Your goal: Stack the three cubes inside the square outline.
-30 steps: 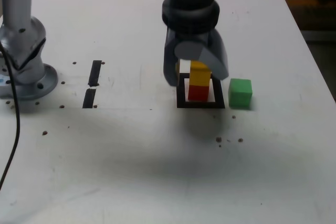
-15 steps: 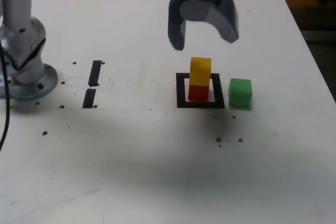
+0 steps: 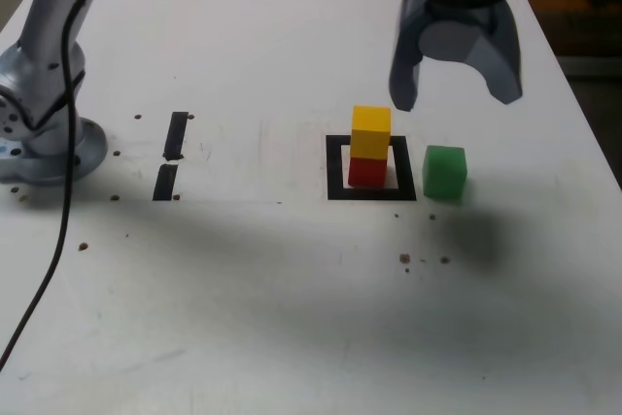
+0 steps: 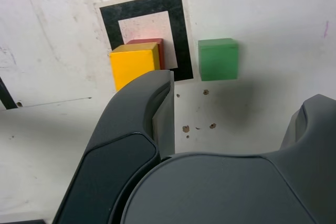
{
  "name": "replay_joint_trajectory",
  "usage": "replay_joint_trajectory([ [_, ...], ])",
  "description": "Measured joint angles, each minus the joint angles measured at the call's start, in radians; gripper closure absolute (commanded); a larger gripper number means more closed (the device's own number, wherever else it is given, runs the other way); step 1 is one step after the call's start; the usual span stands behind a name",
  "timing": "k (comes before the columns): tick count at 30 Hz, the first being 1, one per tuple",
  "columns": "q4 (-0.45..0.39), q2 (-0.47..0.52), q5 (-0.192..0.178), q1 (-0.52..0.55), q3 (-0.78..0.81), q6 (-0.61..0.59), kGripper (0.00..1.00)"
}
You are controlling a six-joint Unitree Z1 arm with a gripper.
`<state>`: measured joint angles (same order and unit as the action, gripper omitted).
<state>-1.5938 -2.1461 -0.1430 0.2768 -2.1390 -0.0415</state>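
The yellow cube (image 3: 370, 131) rests on the red cube (image 3: 367, 171) inside the square outline (image 3: 336, 170) of black tape. The green cube (image 3: 445, 171) sits on the table just outside the outline, on the exterior view's right. My gripper (image 3: 453, 97) hangs open and empty in the air, above the green cube. In the wrist view the yellow cube (image 4: 133, 65) hides most of the red cube (image 4: 148, 43), the green cube (image 4: 218, 59) lies beside the outline (image 4: 179, 22), and two grey fingers show in front.
The arm's grey base (image 3: 39, 138) stands at the exterior view's left. Two short black tape strips (image 3: 171, 154) lie between the base and the outline. Small dark specks (image 3: 424, 259) dot the white table. The table's edge (image 3: 583, 94) runs along the exterior view's right.
My gripper let go of the yellow cube on the red one, rose, and moved toward the exterior view's right, over the green cube. The cubes have not moved.
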Motion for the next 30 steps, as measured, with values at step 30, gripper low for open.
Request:
replay_joint_trajectory([
  [30, -0.015, -0.212, 0.102, -0.006, -0.121, -0.062, 0.17],
])
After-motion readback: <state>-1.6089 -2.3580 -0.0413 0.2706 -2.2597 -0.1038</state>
